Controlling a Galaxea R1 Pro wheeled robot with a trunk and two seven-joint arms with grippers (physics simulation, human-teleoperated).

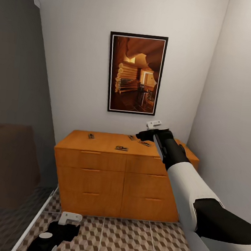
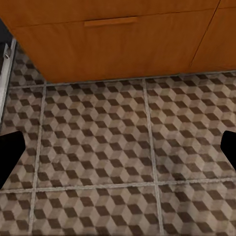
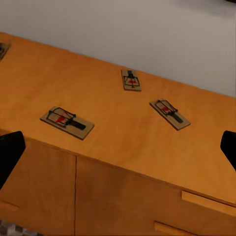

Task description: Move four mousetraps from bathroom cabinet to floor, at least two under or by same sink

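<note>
Your right gripper (image 1: 145, 134) hangs over the right end of the cabinet (image 1: 98, 165), and all four mousetraps sit on its flat top. From the head view you count them: one far left (image 1: 91, 136), one near the front edge (image 1: 121, 148), and two by the gripper (image 1: 131, 137) (image 1: 144, 143). Your right wrist view gives the detail the head view lacks: dark metal bars and red marks on three traps (image 3: 67, 122) (image 3: 131, 79) (image 3: 169, 113), each lying flat and apart from the others, with the fourth just clipped at the frame edge (image 3: 3, 49). The fingertips (image 3: 10, 152) sit wide at the frame sides, so that claw is spread, holding nothing.

Your left gripper (image 1: 64, 227) is down low. Its wrist view looks at the bathroom floor (image 2: 98, 147), cube-patterned tiles, meeting the cabinet's base, fingers spread wide there too.
</note>
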